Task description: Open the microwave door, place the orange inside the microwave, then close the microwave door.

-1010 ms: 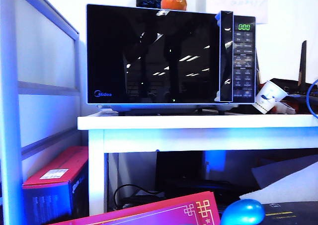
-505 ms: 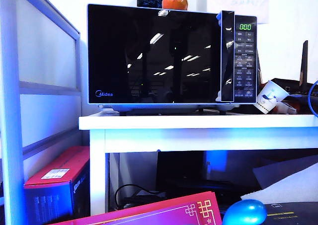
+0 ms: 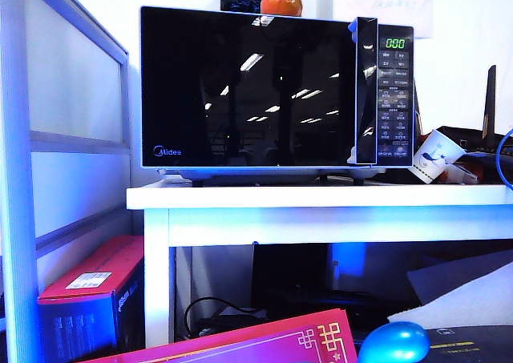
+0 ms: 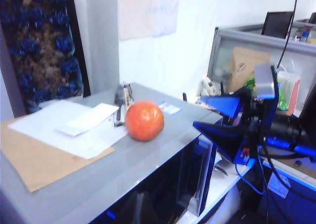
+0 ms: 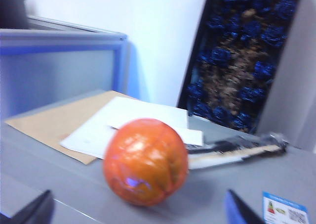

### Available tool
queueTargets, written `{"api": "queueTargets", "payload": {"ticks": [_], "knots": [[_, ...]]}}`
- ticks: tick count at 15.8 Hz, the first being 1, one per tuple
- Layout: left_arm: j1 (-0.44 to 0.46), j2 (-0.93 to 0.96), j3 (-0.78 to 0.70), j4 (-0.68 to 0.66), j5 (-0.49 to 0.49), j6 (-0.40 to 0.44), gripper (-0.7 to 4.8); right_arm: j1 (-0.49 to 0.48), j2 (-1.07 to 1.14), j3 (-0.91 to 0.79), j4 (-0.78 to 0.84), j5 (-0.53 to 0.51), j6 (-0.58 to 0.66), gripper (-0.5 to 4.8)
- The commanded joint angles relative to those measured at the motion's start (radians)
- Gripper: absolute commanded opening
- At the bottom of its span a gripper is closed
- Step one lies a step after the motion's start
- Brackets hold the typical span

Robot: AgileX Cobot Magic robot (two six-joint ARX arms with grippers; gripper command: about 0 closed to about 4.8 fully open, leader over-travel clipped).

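Note:
The microwave stands on a white table with its black glass door shut flat. The orange sits on the microwave's grey top. My right gripper is level with that top and open. Its dark fingertips stand wide apart on either side of the orange, just short of it and not touching. The left wrist view looks down on the orange and shows the right gripper as blue spread fingers a short way from it. My left gripper's own jaws are shut, a dark blur at the bottom of that view. Neither arm appears in the exterior view.
White papers, a brown sheet and a dark clip-like thing lie on the microwave's top behind the orange. A tipped paper cup lies on the table. Below are a red box and a blue oval.
The exterior picture has shifted slightly and the reflections in the door glass have changed. The orange and the door have not moved.

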State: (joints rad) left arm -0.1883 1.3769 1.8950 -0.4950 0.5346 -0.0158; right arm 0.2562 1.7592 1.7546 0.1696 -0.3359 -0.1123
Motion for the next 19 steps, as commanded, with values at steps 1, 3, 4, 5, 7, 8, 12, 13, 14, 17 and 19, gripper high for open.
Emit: {"api": "queueTargets", "payload": {"ticks": [1,3,4,5,7,8,12,13,14,17,19], "knots": [[0.0,-0.002,0.003,0.001,0.004,0.001,0.17,0.002,-0.003,0.005,-0.005,0.005,-0.001,4.79],[-0.006,0.009,0.003,-0.021,0.003,0.001,0.17,0.002,-0.003,0.005,-0.009,0.004,-0.001,4.79],[-0.02,0.02,0.003,-0.027,0.004,0.001,0.17,0.002,-0.003,0.006,-0.008,0.004,-0.001,4.79],[-0.03,0.031,0.003,-0.037,0.004,0.002,0.17,0.002,-0.003,0.006,-0.013,0.001,-0.001,4.79],[-0.035,0.042,0.003,-0.05,0.004,0.001,0.17,0.002,-0.003,0.006,-0.026,0.0,-0.001,4.79],[-0.055,0.042,0.003,-0.04,0.003,0.002,0.17,0.002,-0.003,0.006,-0.031,0.0,0.0,4.79],[-0.072,0.048,0.003,-0.027,0.002,0.009,0.17,0.002,-0.003,0.006,-0.027,0.004,-0.001,4.79],[-0.074,0.05,0.003,-0.027,0.002,0.009,0.17,0.002,-0.003,0.006,-0.027,0.004,-0.001,4.79],[-0.074,0.056,0.003,-0.028,0.001,0.009,0.17,0.002,-0.003,0.008,-0.027,0.004,-0.001,4.79],[-0.093,0.087,0.003,-0.028,0.002,0.009,0.17,0.002,-0.003,0.009,-0.026,0.004,-0.001,4.79],[-0.096,0.102,0.003,-0.034,0.004,0.009,0.17,0.002,0.0,0.009,-0.024,0.004,-0.001,4.79]]}}
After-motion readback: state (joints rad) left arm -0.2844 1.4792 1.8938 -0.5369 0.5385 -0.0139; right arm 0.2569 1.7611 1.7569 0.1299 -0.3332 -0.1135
